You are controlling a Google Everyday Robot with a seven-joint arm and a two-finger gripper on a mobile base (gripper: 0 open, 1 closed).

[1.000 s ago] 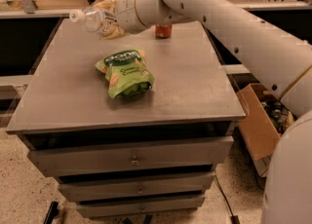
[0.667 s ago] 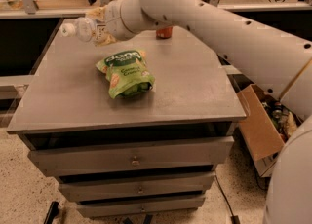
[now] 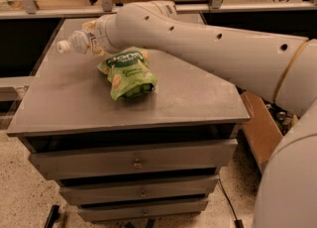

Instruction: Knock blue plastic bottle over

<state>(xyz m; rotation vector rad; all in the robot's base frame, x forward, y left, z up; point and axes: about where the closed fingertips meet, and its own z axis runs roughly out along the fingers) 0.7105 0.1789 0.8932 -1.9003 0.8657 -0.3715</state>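
Note:
The blue plastic bottle [image 3: 81, 41] is a clear bottle with a white cap and a white label. It is tipped almost flat over the table's far left part, with the cap pointing left. My gripper [image 3: 96, 36] is at the bottle's bottom end and appears shut on it. The wrist and arm reach in from the right and cover most of the fingers. The bottle lies just behind and to the left of the green snack bag [image 3: 129, 71].
The grey table [image 3: 74, 103] tops a cabinet with several drawers [image 3: 133, 162]. The green snack bag lies near the table's middle. A cardboard box [image 3: 257, 128] stands on the floor to the right. A shelf rail [image 3: 49, 11] runs behind the table.
My gripper and arm have swung left and toward the front, carrying the tipped bottle along. The red can at the table's back is now hidden behind the arm.

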